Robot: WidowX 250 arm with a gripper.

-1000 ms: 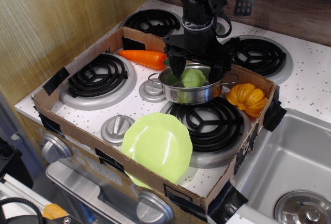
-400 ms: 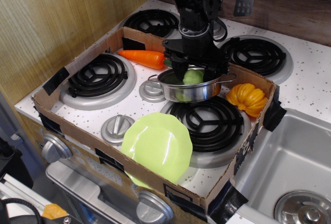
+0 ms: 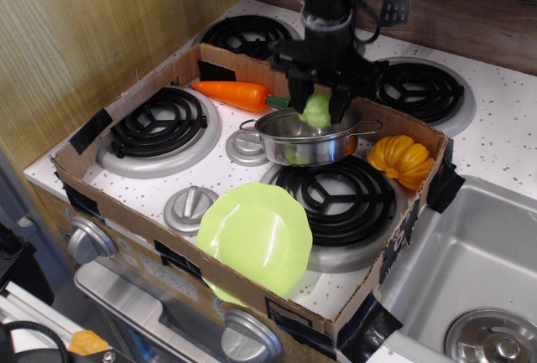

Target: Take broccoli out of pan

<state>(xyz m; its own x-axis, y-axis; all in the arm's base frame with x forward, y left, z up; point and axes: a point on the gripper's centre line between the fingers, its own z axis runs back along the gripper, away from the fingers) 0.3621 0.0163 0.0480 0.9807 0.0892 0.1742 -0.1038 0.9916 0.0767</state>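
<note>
You get bright, even overhead light; soft shadows only. Glare on steel pan [image 3: 312,138] rim and lime plate [image 3: 256,235]. Black arm [image 3: 331,11] reads dark, slightly motion-blurred. Focus otherwise sharp; lower-left corner dim, no obvious edge distortion.

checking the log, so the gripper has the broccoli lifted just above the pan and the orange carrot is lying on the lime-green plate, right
Not quite. The gripper does hold the broccoli just above the pan, but the carrot lies on the stovetop by the box's far wall, well apart from the plate, as observation.image shows.
</note>
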